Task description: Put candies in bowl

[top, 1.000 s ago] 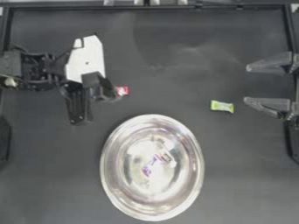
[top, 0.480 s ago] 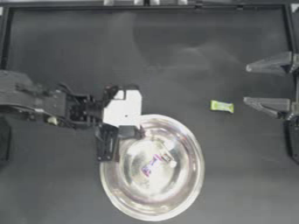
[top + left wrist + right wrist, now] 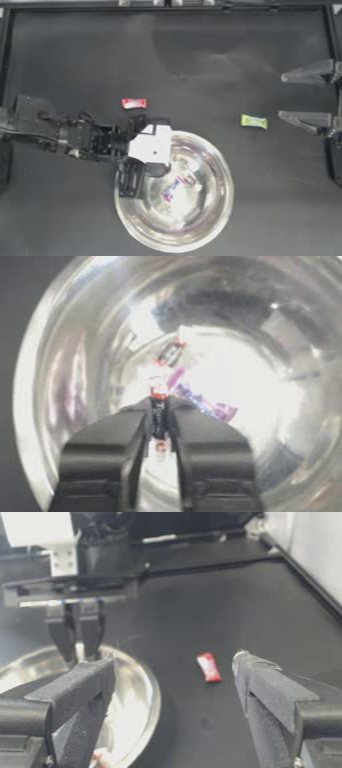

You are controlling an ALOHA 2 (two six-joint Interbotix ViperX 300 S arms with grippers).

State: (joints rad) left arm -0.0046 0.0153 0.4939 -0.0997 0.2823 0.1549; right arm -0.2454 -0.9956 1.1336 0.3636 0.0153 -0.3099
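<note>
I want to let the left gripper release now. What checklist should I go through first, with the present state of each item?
1. Left gripper is above the inside of the bowl, near its rim: ok.
2. Its jaws pinch a small candy: ok, though it is mostly hidden.
3. Drop spot: a purple candy and another wrapped candy lie on the bowl's bottom, with room beside them: ok.
4. Right gripper is parked open at the table's right edge, out of the way: ok.
5. All candies in the bowl: not ok; the red candy and the green candy lie on the table.
</note>
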